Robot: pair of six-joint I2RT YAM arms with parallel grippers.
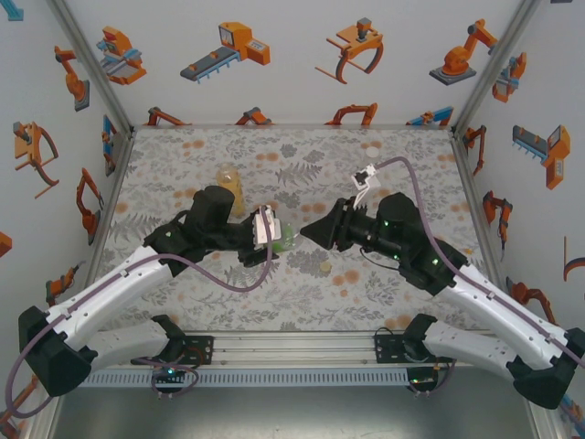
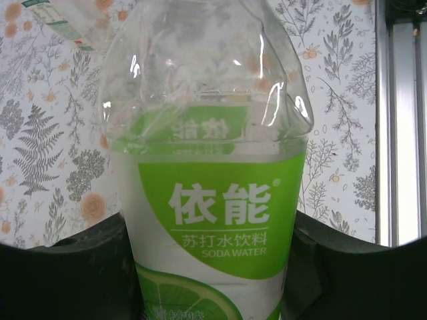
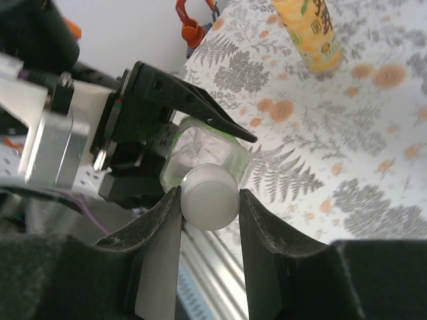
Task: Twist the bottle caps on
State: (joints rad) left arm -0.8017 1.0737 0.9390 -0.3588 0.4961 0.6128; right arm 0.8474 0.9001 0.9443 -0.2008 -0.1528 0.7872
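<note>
The fern-and-flower patterned table [image 1: 302, 155] bears an amber-yellow bottle [image 1: 227, 183] toward its far left side.

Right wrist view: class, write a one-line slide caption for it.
Right pincer grips the white cap at the top of the clear bottle.

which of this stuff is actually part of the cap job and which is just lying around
Part of the job:
- clear bottle, held in the left tool
- white cap, held in the right tool at that bottle's mouth
- amber bottle, standing apart further back

Just there:
- flowered table cover
- robot stickers on the walls
- metal rail at the near edge
</note>
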